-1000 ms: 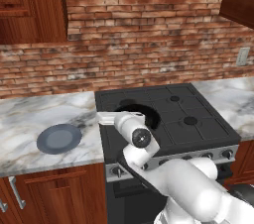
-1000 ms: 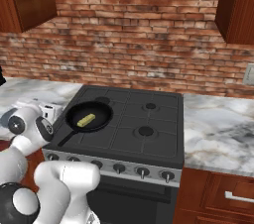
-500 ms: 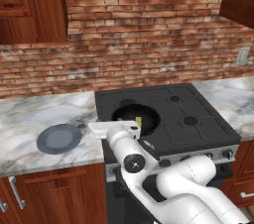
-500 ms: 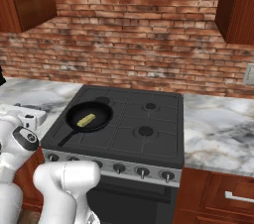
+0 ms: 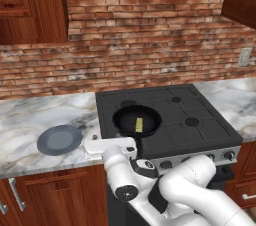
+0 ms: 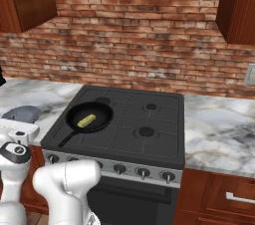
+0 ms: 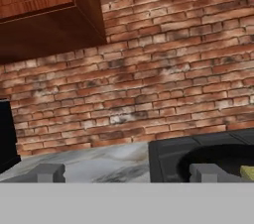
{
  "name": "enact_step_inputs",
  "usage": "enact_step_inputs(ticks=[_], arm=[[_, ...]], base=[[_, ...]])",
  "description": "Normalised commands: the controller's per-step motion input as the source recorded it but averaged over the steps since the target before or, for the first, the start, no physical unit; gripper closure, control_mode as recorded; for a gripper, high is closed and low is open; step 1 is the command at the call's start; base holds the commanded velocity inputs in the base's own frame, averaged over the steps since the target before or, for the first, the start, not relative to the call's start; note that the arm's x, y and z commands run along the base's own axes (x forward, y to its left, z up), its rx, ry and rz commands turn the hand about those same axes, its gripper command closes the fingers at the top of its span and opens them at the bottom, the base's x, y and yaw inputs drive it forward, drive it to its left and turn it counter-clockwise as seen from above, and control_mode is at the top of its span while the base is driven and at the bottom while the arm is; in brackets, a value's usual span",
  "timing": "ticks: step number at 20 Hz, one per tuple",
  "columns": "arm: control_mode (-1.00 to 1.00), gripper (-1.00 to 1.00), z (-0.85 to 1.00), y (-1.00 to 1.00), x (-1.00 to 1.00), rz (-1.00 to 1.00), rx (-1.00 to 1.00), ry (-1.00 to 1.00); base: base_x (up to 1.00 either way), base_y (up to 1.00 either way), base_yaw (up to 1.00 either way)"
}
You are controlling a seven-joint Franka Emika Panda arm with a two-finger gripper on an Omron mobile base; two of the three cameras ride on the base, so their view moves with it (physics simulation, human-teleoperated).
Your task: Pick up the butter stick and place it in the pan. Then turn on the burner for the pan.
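We see the butter stick [image 5: 139,125] lying inside the pan [image 5: 136,119] on the stove's front-left burner | hand [image 7: 126,173] low by the stove's front-left corner, fingers apart, holding nothing | butter likely light, soft, greasy: take its long sides gently | burner knob [image 6: 120,168] judged next.
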Motion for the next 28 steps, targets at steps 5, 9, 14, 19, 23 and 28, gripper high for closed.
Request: enact_step_inputs(ticks=[5,9,14,19,23,28], arm=[[-1.00,-1.00,-0.64,-0.01,-0.01,0.00,-0.01,-0.12],[-1.00,-1.00,-0.66,-0.07,0.00,0.00,0.00,-0.11],[-1.00,-1.00,-0.52,0.00,0.00,-0.03,0.00,-0.05],[-1.00,-1.00,-0.40,-0.04,0.00,-0.03,0.00,-0.04],[-1.00,-1.00,-0.42,-0.14,0.00,0.00,0.00,-0.05],[-1.00,-1.00,-0.48,-0.17,0.00,0.00,0.00,-0.05]], base=[[0.00,0.00,0.00],[0.00,0.00,0.00],[0.00,0.00,0.00],[0.00,0.00,0.00],[0.00,0.00,0.00],[0.00,0.00,0.00]])
